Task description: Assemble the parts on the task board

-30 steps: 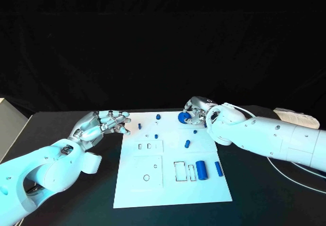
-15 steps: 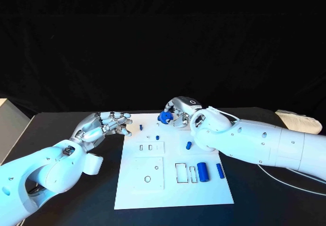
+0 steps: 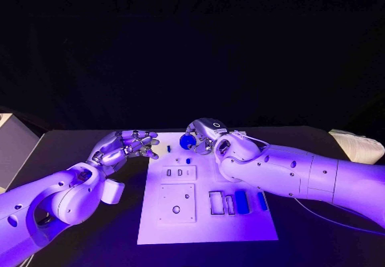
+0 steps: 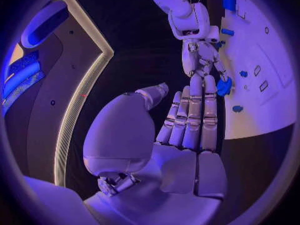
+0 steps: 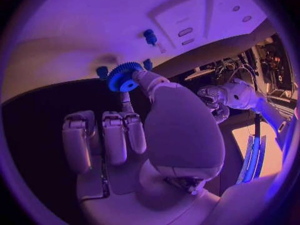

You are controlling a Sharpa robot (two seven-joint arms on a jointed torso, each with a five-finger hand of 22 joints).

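The white task board (image 3: 205,222) lies in the middle of the black table. My right hand (image 3: 210,133) hovers over the board's far left part and pinches a blue toothed gear (image 3: 187,142) between thumb and a finger; the gear (image 5: 123,77) shows plainly at the fingertips of the right hand (image 5: 156,120). My left hand (image 3: 128,146) hangs just off the board's far left corner, fingers stretched out and holding nothing, close to the gear (image 4: 224,86). In the left wrist view, the left hand (image 4: 187,130) points at the right hand (image 4: 200,60).
A thick blue cylinder (image 3: 241,201) and a slimmer blue bar (image 3: 261,200) lie at the board's near right, beside rectangular slots (image 3: 215,202). Small blue pegs (image 3: 188,161) (image 3: 168,148) stand near the far left. A pale box (image 3: 12,144) sits at the table's left edge.
My right hand has carried the gear leftward along the board's far edge, from the far right area toward the left hand. The left hand has barely moved.
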